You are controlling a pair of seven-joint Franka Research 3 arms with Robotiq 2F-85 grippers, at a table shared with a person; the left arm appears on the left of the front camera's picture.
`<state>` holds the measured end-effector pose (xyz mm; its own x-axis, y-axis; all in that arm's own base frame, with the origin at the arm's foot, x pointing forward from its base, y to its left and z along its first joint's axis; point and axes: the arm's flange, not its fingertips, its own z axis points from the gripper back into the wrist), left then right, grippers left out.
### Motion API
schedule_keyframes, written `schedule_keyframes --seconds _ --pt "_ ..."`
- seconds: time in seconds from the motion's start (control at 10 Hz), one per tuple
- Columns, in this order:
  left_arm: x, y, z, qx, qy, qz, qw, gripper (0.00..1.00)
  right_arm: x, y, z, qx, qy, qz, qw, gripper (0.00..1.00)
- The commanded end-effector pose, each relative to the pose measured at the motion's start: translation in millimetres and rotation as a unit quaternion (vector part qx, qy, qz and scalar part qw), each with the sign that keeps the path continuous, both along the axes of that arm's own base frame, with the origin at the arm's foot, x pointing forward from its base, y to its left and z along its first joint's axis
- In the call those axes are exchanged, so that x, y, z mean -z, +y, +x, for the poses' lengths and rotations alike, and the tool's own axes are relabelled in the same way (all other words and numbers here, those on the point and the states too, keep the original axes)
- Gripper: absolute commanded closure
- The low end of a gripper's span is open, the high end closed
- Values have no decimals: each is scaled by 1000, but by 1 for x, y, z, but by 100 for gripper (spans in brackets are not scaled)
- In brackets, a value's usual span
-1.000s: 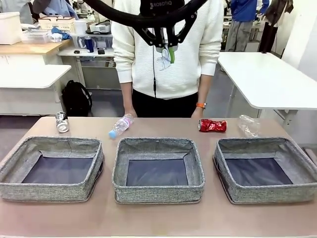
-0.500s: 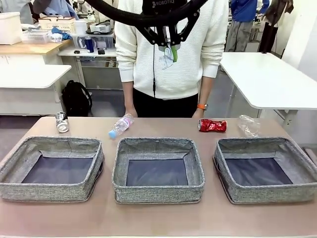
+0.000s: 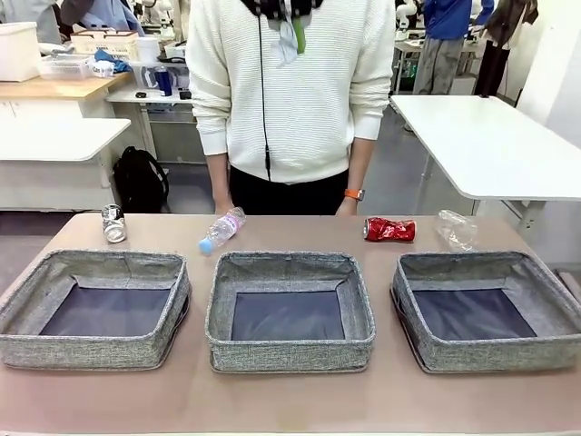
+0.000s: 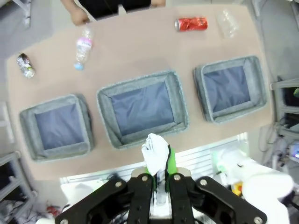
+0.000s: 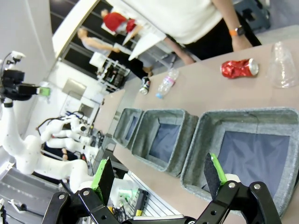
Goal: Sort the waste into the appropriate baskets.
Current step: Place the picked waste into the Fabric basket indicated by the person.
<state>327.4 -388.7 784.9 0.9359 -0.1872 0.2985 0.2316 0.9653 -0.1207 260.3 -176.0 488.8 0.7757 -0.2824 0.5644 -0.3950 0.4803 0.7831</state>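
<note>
L grip (image 4: 160, 171) pinches white scrap (image 4: 155, 149) | R grip (image 5: 159, 169) spread wide

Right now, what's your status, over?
Left gripper shut on small white scrap, held high. Right gripper open, empty. Bottles and cans on table beyond the baskets. Person at far edge, nothing blocking.

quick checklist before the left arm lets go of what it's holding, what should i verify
1. Grip: the left gripper is shut on the small white scrap: ok.
2. Scrap lined up over one basket: cannot tell; the gripper hangs high above the table.
3. The left basket, middle basket and right basket are empty: ok.
4. The right gripper is open and holds nothing: ok.
5. The person's hands are at the far edge, apart from the baskets: ok.
</note>
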Motion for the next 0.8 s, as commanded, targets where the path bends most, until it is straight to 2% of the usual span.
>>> schedule_keyframes --seconds 0.0,0.7 --pt "35 -13 1 8 21 3 1000 90 -1 0 3 0 -16 3 1000 0" --pt "35 -13 1 8 21 3 1000 90 -1 0 3 0 -16 3 1000 0"
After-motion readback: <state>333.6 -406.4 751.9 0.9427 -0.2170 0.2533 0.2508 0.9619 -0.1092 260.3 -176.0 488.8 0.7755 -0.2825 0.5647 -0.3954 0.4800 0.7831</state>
